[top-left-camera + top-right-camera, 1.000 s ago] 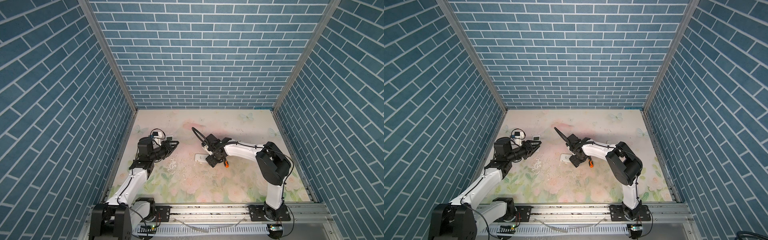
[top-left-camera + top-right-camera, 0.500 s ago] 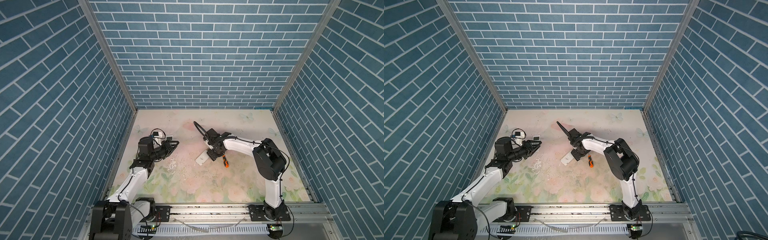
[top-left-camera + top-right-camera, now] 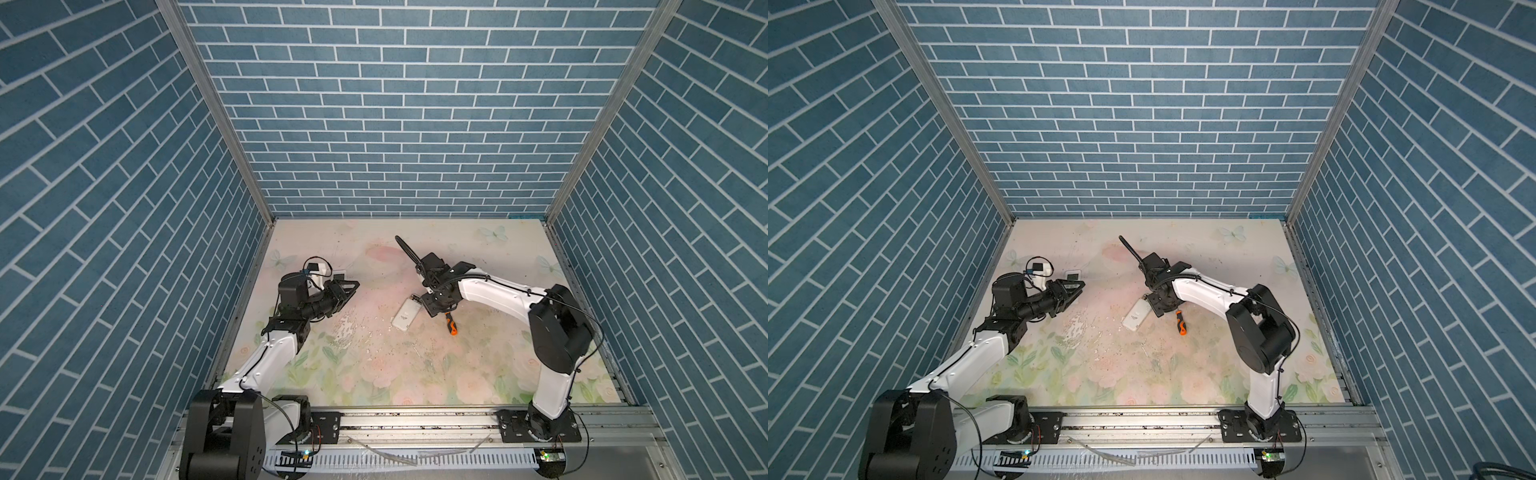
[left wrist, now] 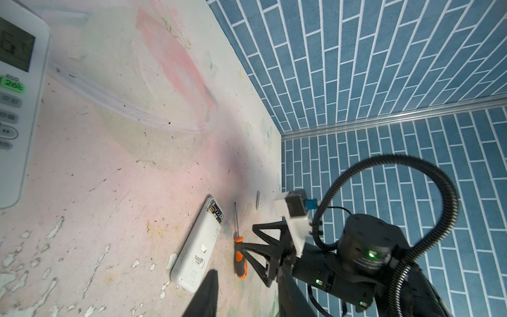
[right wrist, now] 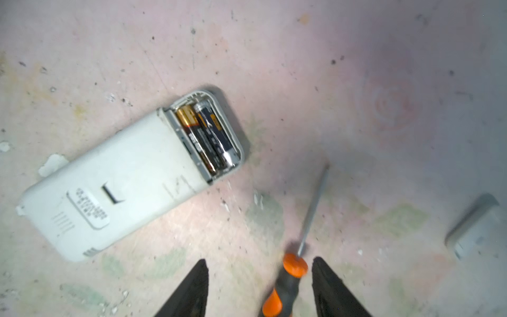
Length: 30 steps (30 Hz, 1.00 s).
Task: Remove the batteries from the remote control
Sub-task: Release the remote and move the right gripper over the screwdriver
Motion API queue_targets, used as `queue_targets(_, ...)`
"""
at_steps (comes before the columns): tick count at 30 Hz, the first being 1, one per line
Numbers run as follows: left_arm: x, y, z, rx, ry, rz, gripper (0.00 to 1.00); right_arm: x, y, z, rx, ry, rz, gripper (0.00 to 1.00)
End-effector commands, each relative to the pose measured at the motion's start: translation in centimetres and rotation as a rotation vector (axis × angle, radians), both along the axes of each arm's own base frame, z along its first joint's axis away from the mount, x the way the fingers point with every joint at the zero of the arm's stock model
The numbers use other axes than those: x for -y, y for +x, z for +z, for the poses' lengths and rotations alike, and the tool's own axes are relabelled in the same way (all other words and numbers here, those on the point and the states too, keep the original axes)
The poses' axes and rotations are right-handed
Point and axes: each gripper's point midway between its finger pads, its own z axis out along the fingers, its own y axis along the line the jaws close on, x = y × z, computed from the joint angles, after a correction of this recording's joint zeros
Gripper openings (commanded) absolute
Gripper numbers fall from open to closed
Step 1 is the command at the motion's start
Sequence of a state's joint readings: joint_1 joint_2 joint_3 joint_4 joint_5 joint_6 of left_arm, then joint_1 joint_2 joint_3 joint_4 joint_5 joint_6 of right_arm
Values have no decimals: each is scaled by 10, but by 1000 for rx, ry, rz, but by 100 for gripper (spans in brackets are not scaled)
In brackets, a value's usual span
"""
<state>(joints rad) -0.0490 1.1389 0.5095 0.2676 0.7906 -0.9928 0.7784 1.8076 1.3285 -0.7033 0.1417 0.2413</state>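
The white remote control (image 5: 118, 189) lies face down on the mat with its end compartment open. Two batteries (image 5: 208, 134), black with gold ends, sit side by side inside it. Beside it lies an orange-and-black screwdriver (image 5: 288, 280). My right gripper (image 5: 259, 259) is open and straddles the screwdriver's handle, with gaps on both sides. In both top views this gripper (image 3: 432, 309) hovers at the remote control's (image 3: 405, 314) far end. My left gripper (image 4: 248, 269) is open and empty, off to the left (image 3: 349, 286).
A second white remote with a display (image 4: 16, 96) lies close to my left gripper, also seen in a top view (image 3: 1073, 274). A small white cover (image 5: 474, 227) lies on the mat beyond the screwdriver. Blue brick walls enclose the mat.
My right wrist has turned and pulled back slightly, uncovering more of the remote control, and its jaws have narrowed. The left arm has stayed still.
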Motion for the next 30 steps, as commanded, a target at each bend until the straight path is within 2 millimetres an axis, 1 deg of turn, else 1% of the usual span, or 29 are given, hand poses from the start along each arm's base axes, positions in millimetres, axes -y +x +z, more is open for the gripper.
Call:
queue_targets(1, 2, 2, 10, 39, 39, -24, 39, 32, -21, 2, -34, -36, -159, 57)
queue_targets(4, 4, -1, 15, 47, 91, -37, 39, 42, -32, -3, -57, -42, -209, 56)
queue_targets(9, 5, -4, 23, 66, 146, -47, 40, 45, -42, -16, -87, -22, -251, 55)
queue_targets(12, 6, -4, 23, 63, 147, -47, 40, 44, -46, -27, -109, -4, -266, 55)
queue_targets(16, 8, -5, 22, 59, 146, -49, 40, 48, -50, -38, -118, -11, -285, 54)
queue_targets(20, 10, -4, 23, 59, 146, -51, 40, 48, -51, -47, -126, -3, -292, 51)
queue_targets(24, 11, -3, 24, 61, 147, -54, 39, 50, -52, -57, -132, -6, -304, 45)
queue_targets(27, 12, -3, 23, 55, 149, -55, 39, 52, -53, -64, -137, -6, -318, 42)
queue_targets(30, 12, -3, 23, 55, 151, -54, 39, 53, -53, -66, -140, -3, -326, 39)
